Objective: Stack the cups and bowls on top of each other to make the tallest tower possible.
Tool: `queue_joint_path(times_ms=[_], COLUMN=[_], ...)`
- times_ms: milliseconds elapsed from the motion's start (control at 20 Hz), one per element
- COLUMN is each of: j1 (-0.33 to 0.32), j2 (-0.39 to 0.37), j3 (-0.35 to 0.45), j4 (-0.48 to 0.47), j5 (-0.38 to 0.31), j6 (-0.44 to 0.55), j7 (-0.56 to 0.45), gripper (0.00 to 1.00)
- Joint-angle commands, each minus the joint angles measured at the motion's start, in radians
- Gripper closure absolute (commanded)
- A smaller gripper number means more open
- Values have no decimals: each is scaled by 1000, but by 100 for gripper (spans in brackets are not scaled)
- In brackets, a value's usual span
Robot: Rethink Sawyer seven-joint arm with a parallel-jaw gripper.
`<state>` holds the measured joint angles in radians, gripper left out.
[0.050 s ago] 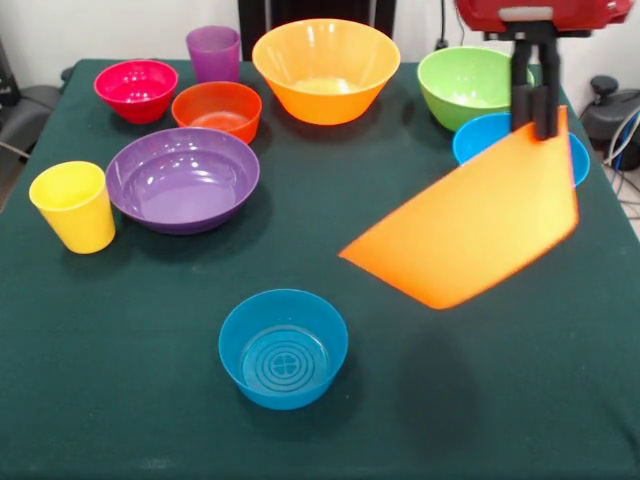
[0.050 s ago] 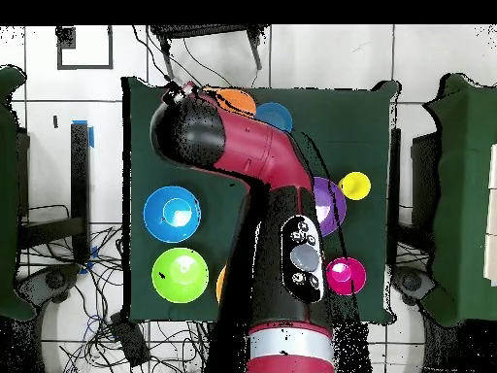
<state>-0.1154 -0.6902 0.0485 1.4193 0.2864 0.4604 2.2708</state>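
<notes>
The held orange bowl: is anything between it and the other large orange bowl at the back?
Nothing visible. The pincer holds the tilted orange bowl above the cloth; the green bowl sits beside the route to the other large orange bowl.

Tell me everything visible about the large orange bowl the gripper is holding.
The large orange bowl is glossy, opaque-looking plastic, tapering from a wide rim to a smaller flat base. It hangs clear of the green table, tipped steeply on its side so only its outer wall shows, base end toward the lower right. The gripper pinches its upper rim edge with black fingers; nothing else touches it. It partly hides a blue bowl behind it. In the overhead view the arm covers most of it.
</notes>
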Motion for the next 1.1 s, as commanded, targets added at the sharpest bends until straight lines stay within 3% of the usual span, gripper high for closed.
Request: queue_joint_path(times_ms=[50,350,500,850,1100], j1=[-54,-216,-295,-440,-547], j2=[47,85,140,272,350], j3=[236,514,665,888,1039], j4=[-15,57,60,61,113], j5=[-48,-44,-58,-142,-228], j6=[-89,-150,-160,-154,-150], j7=[-112,-184,-212,-266,-283], gripper=[100,100,100,100,100])
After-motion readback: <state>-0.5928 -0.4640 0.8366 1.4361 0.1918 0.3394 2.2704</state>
